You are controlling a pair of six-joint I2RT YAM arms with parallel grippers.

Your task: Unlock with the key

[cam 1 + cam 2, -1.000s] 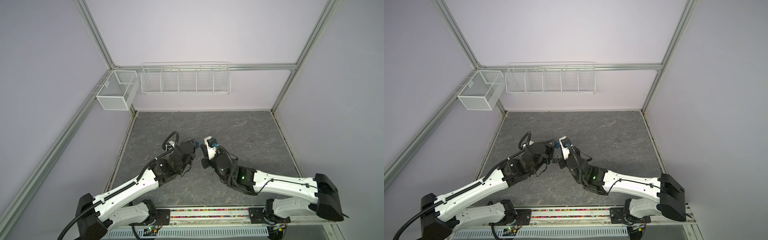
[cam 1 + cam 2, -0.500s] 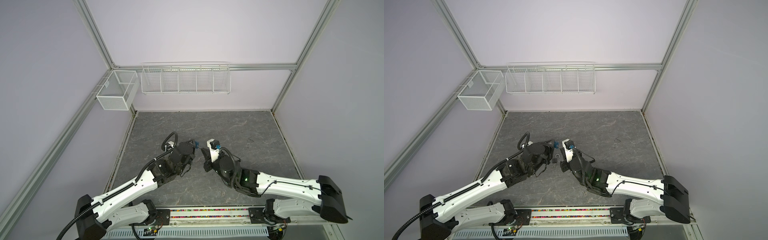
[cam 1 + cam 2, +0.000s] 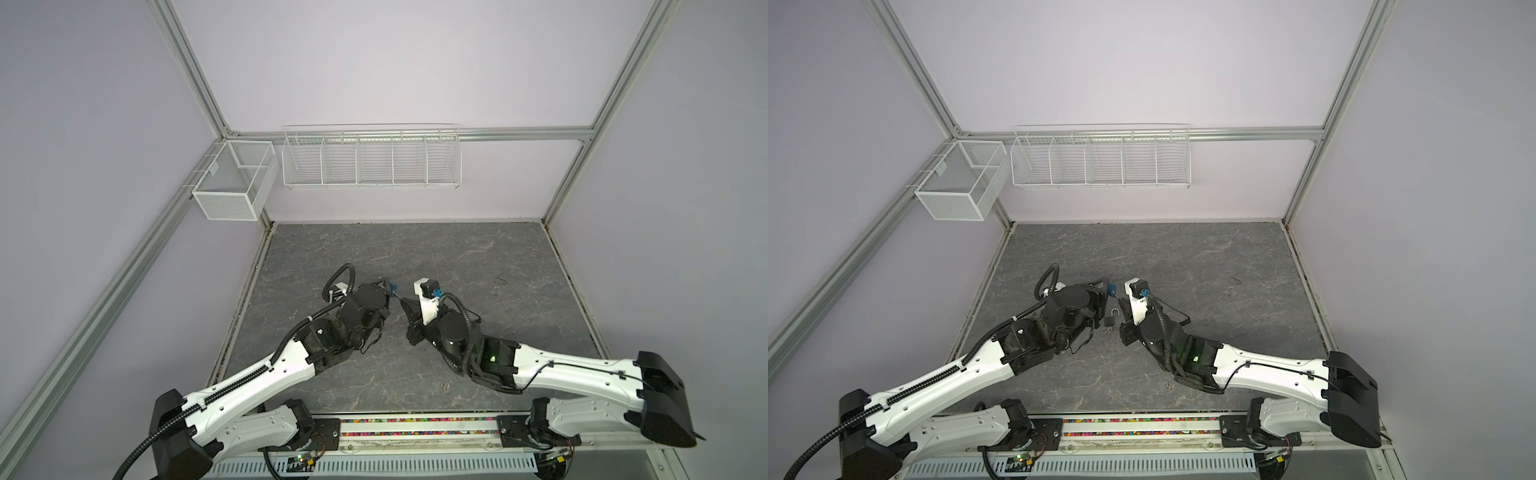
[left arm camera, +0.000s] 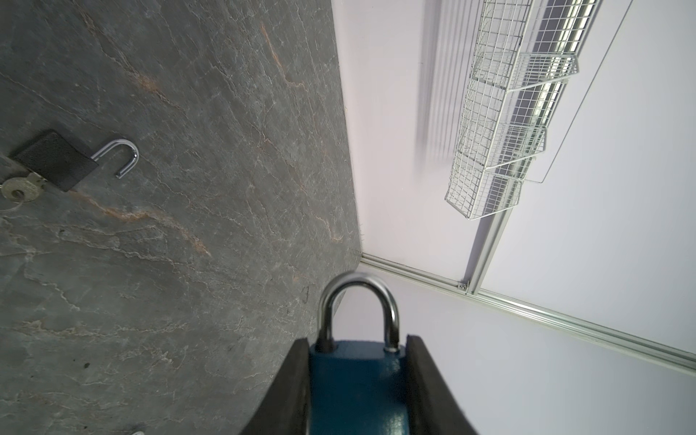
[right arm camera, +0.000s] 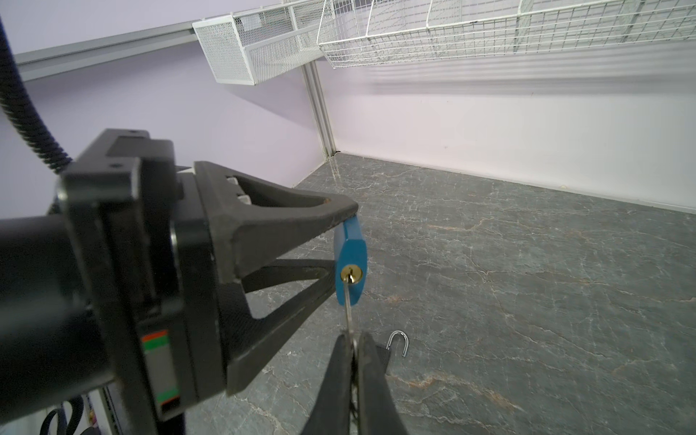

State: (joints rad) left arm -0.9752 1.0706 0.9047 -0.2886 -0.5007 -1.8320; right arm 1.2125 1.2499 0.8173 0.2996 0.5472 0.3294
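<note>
Left gripper [image 4: 357,344] first: its two black fingers are clamped on the flat sides of a blue metal padlock [image 4: 357,384], jaws part-way apart with the lock body filling the gap. The lock's silver steel shackle [image 4: 357,280] pokes out past the fingertips, and both its legs sit down in the body. Over to the right gripper [image 5: 353,341]: jaws pressed tight together, pinching the head of a slim silver key [image 5: 349,305]. The key's blade runs straight up to the round brass keyway [image 5: 351,274] on the bottom face of the blue lock. The tip is right at the slot, though how deep it goes I cannot tell. In both top views the two grippers meet nose to nose above the middle of the dark grey marbled tabletop [image 3: 457,257], with the blue lock held clear of the surface between them. Just below them, a black padlock [image 3: 1109,321] lies flat on the table with its shackle swung open and a brass-coloured key [image 4: 20,188] in its base. On the back wall hangs a long white wire rack [image 3: 371,160], and a white mesh basket [image 3: 232,183] is on the left rail.
</note>
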